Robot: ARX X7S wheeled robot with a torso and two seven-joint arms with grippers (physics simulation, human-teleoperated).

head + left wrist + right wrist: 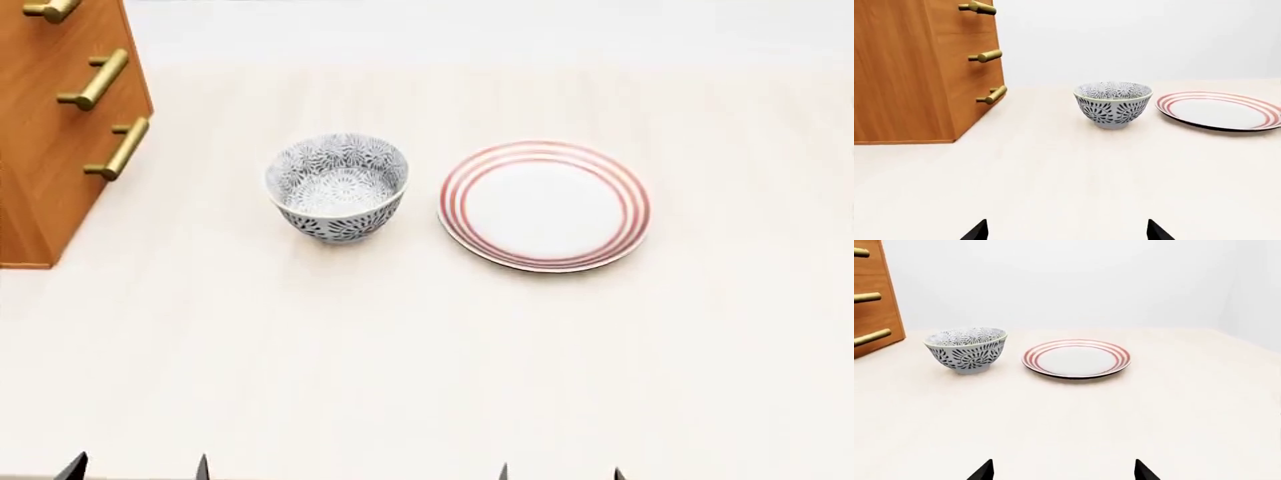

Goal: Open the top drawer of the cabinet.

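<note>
1. The cabinet [54, 130] is standing at the far left of the table [427, 350] in the head view, its orange-brown front angling toward the middle.
2. Three brass bar handles are showing down its front, and the top drawer [981, 17] is sitting flush with the two below it, not pulled out.
3. The top drawer's handle [977, 7] is poking out near the upper edge of the left wrist view; in the head view only its end is peeking in at the corner.
4. The left gripper [1066, 231] is hanging low over bare table, well apart from the cabinet, jaws spread wide and grasping nothing.
5. The right gripper [1063, 471] is doing the same on its side, jaws released, only the two dark tips showing.
6. A patterned blue-and-white bowl [336, 187] is sitting upright near the cabinet, apart from it.
7. A white plate [543, 205] with red rings is lying flat just beside the bowl, on the side away from the cabinet, not touching it.
8. Both grippers are showing only as tips at the near edge of the head view, well short of bowl and plate.
</note>
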